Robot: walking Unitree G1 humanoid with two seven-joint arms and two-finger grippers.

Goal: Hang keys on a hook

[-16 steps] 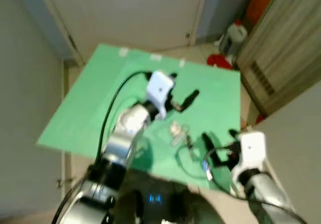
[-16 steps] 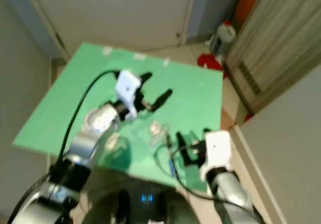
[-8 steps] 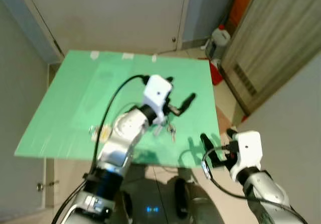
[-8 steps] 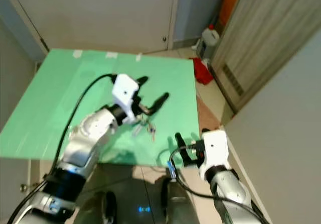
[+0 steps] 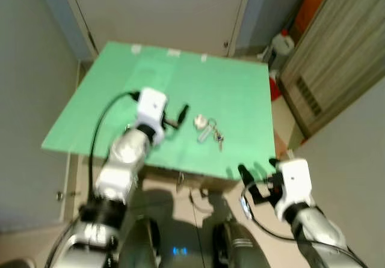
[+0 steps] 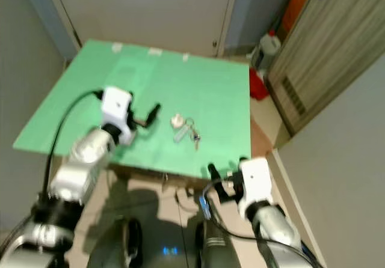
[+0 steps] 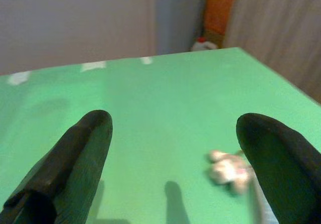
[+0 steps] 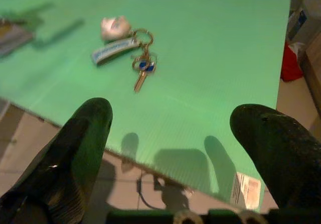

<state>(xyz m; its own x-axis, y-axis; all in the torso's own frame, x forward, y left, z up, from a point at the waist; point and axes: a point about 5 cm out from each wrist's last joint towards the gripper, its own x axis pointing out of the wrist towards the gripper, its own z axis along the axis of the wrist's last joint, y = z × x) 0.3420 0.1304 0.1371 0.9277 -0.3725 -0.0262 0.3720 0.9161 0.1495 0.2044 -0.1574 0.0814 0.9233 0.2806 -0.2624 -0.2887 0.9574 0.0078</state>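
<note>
Green table (image 5: 234, 94); white jug (image 5: 281, 42) and red item (image 5: 274, 89) on floor beyond; closed door (image 5: 162, 9).

Left arm is reaching forward, its left gripper (image 5: 175, 116) holding its black fingers spread wide apart. Right arm is sitting lower and nearer the body, right gripper (image 5: 257, 173) likewise gaping.

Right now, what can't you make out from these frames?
- Hook: no view lets me identify one, so I cannot place it.
- Keys on the green table: blurred in the left wrist view; the tag's print is too small in the right wrist view.
- Left pincer: open, its fingertips in full view.
- Right pincer: open, likewise in full view.
</note>
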